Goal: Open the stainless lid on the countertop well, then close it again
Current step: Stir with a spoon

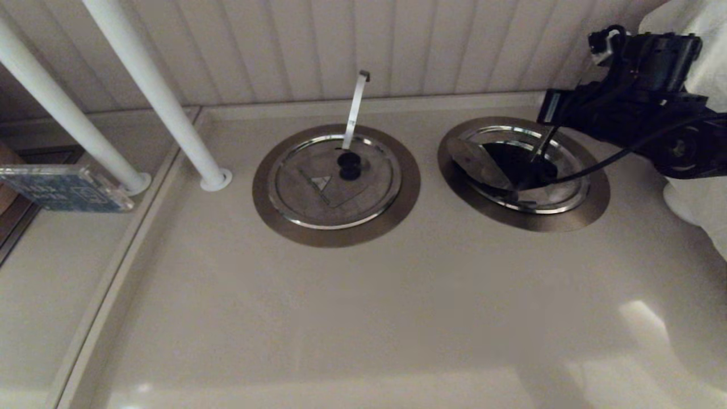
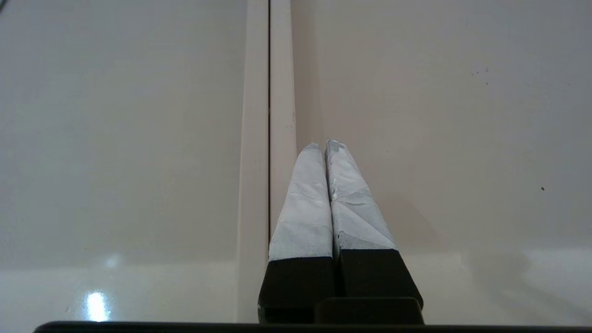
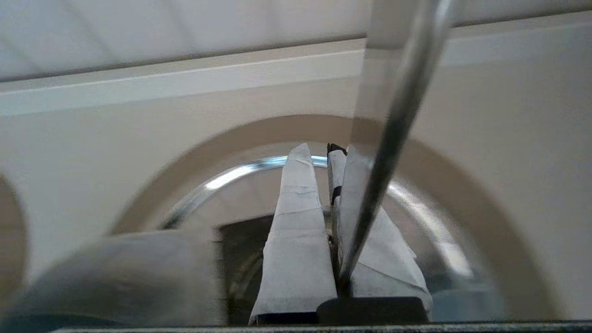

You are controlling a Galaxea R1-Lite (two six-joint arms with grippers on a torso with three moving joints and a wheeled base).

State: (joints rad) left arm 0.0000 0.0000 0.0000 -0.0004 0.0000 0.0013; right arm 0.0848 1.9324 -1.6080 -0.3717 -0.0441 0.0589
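On the right, the countertop well [image 1: 511, 162] shows as a dark hole inside its brushed-steel collar [image 1: 596, 196]. The stainless lid [image 1: 554, 190] has its wedge flap [image 1: 477, 162] tipped up and back to the left. The straight handle [image 1: 544, 145] leans out of the hole. My right gripper [image 1: 554, 116] hangs over the well's far right side. In the right wrist view this gripper [image 3: 323, 152] is shut to a thin slit. There the handle [image 3: 393, 138] crosses one finger and the flap [image 3: 115, 273] is to one side. My left gripper [image 2: 322, 143] is shut and empty over bare counter.
The twin lid [image 1: 318, 187], with a black knob and hook-tipped handle [image 1: 356, 102], sits closed to the left. Two white poles [image 1: 153, 91] rise at the back left beside a blue box [image 1: 62, 187]. White cloth [image 1: 698, 187] hangs at the right edge. A panelled wall backs the counter.
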